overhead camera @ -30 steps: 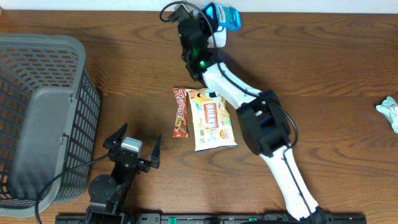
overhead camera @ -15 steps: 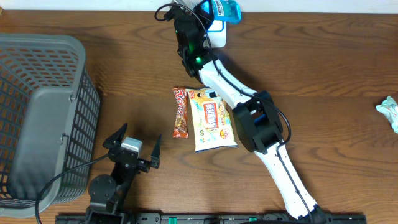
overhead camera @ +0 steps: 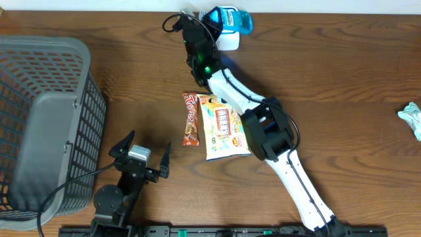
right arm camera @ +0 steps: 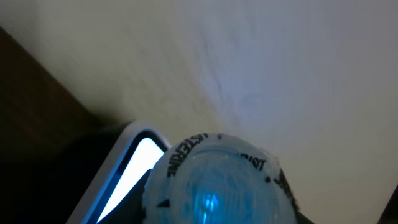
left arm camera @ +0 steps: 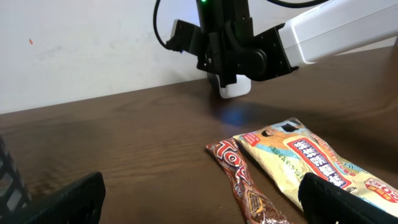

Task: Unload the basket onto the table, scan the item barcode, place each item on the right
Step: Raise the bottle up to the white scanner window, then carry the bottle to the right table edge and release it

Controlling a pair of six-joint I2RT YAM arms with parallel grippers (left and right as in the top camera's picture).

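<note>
Bottle (overhead camera: 231, 18), gripped by the right jaws, has moved left over the white scanner (overhead camera: 229, 43) at the top middle, so a scan looks close, while the left jaws sit wide open.

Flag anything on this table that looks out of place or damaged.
Only the crumpled pale packet at the right edge of the table stands out: scrunched and alone, far from the snack bag and bar. The blue bottle in the right gripper looks intact.

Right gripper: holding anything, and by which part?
The blue bottle. It's gripped by the cap end.
</note>
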